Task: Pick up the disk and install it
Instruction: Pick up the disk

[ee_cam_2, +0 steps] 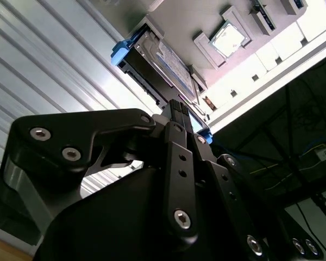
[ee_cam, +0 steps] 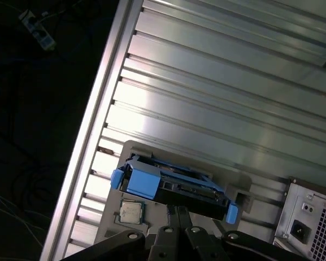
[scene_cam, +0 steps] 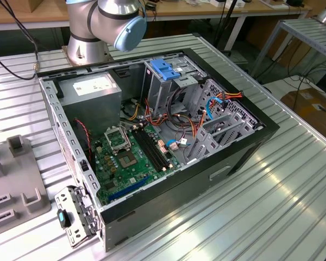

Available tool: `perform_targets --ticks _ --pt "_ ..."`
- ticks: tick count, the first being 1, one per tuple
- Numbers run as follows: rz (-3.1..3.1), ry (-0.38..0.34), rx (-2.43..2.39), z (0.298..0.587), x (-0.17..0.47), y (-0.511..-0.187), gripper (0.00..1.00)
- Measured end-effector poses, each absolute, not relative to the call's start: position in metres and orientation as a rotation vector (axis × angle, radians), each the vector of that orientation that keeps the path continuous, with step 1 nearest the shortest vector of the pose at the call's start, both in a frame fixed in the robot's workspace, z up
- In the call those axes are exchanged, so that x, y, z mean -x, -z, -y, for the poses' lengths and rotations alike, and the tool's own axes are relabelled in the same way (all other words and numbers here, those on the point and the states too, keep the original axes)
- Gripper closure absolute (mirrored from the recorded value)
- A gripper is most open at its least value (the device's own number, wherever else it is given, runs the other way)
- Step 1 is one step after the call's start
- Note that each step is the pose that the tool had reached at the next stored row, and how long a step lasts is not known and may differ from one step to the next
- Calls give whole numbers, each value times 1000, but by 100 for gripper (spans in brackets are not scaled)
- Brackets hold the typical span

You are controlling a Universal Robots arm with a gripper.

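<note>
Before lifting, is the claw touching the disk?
Cannot tell: in the second wrist view the claw overlaps the disk, and neither contact nor gap shows plainly.

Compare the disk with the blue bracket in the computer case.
The disk sits in a grey holder on the table, outside the computer case; the blue bracket sits on the drive cage inside that case. The disk's blue frame encloses a metal drive; the bracket appears to be plastic alone. Both share bright blue plastic.

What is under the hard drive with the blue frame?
Under the silver-grey hard drive in its bright blue plastic frame lies a flat grey holder plate on the ribbed metal table. The drive sits near one edge of the plate.
</note>
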State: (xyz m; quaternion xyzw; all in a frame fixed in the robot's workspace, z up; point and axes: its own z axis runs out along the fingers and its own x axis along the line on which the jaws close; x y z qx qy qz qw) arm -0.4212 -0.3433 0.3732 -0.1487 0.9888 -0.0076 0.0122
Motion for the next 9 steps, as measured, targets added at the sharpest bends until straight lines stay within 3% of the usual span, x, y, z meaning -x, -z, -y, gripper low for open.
perform_targets --ticks 9 --pt "-3070 23 535 343 421 -373 89"
